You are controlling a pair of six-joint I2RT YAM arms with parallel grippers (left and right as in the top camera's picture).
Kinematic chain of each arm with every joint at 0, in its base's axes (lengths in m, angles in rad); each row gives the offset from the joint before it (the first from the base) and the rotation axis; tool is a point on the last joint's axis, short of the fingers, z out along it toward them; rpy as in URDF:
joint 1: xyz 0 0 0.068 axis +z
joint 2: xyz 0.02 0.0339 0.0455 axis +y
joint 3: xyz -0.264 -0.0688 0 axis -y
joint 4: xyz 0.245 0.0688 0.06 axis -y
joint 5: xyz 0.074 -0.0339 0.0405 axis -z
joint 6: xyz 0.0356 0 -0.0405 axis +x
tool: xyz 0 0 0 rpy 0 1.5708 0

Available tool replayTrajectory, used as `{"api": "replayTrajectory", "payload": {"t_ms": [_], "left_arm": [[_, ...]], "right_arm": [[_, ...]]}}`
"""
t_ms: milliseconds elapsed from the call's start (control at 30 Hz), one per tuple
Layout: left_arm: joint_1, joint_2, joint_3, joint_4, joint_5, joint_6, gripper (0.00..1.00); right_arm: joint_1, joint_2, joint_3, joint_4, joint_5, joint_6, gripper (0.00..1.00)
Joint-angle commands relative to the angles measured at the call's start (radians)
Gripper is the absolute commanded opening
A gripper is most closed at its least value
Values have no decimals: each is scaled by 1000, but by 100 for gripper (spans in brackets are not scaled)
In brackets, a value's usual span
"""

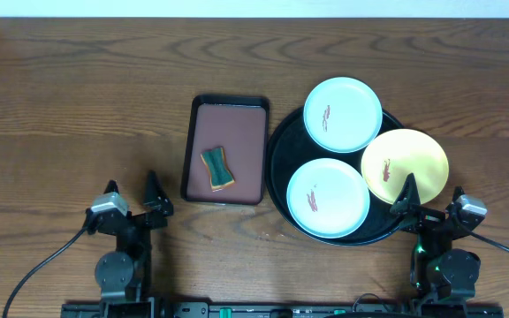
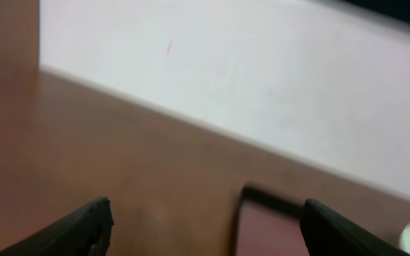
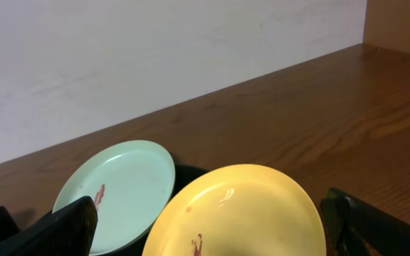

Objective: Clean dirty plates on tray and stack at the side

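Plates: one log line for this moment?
plates: three smeared, on tray | sponge: in rectangular tray | left pincer: open | right pincer: open

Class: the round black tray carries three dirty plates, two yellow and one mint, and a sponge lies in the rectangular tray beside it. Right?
Not quite. The overhead view shows two mint plates and one yellow plate on the round tray; the sponge does lie in the rectangular tray.

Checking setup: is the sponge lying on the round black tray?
No, the sponge lies in the rectangular maroon tray, beside the round tray.
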Motion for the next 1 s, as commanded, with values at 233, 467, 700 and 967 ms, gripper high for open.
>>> {"api": "replayTrajectory", "payload": {"t_ms": [233, 467, 700, 967], "left_arm": [[5, 81, 77, 180, 90, -137, 85], [5, 400, 331, 33, 345, -132, 85], [5, 834, 750, -203, 619, -98, 85], [5, 980, 835, -253, 681, -125, 85]], "right_arm": [[0, 3, -2, 24, 2, 26, 99], [0, 6, -2, 67, -129, 162, 99], [0, 15, -2, 7, -187, 290, 99], [0, 109, 161, 82, -433, 201, 99]]}}
